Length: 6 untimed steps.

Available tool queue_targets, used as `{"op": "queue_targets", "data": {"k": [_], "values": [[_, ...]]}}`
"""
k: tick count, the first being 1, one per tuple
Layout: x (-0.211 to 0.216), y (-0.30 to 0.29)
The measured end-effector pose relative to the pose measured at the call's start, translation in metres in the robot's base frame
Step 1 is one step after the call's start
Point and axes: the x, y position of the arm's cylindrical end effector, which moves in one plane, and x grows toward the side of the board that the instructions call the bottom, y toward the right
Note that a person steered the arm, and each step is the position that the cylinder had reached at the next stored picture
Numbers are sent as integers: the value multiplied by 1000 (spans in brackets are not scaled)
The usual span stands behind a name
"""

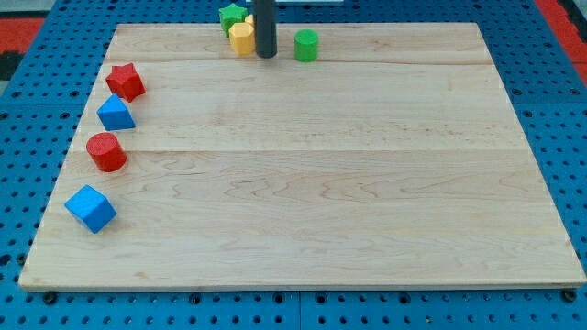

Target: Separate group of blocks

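No writing, brands or labels anywhere that I can read, so skipping that. And no jaws on this rig at all, just a straight dark rod, so nothing to report as spread or pinching.

Using the wooden tabletop (pixel 303 183) as my landmark, going from the view's left to right. Down its left edge runs a loose column of four blocks, none of them touching. Nearest the tabletop's bottom-left corner is a blue cube (pixel 91 208). Up from that is a red cylinder (pixel 106 151), then a blue block (pixel 116 113) that looks kind of wedge or triangle shaped, hard to say. Topmost is a red star-ish block (pixel 126 82).

Along the tabletop's top edge, a bit left of its middle, sits the bunched-up group. There's a green block (pixel 232 15), star shaped as far as I can tell, right at the top edge, and a yellow block (pixel 242 38) pressed against it just below. A second bit of yellow peeks out behind the rod, can't tell if it's its own block.

My tip (pixel 266 55) is down on the tabletop just right of the yellow block, touching or nearly so. The rod hides whatever's directly behind it. Right of my tip, with a small gap, stands a green cylinder (pixel 306 45), clear of the rest.

Around the tabletop is a blue perforated base (pixel 559 128), with red bits (pixel 18 23) in the top corners.
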Motion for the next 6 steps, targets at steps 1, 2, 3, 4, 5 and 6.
{"op": "queue_targets", "data": {"k": [1,2,3,4,5,6], "values": [[21,-78],[-23,-141],[-50,-146],[-59,-157],[-83,-167],[-85,-159]]}}
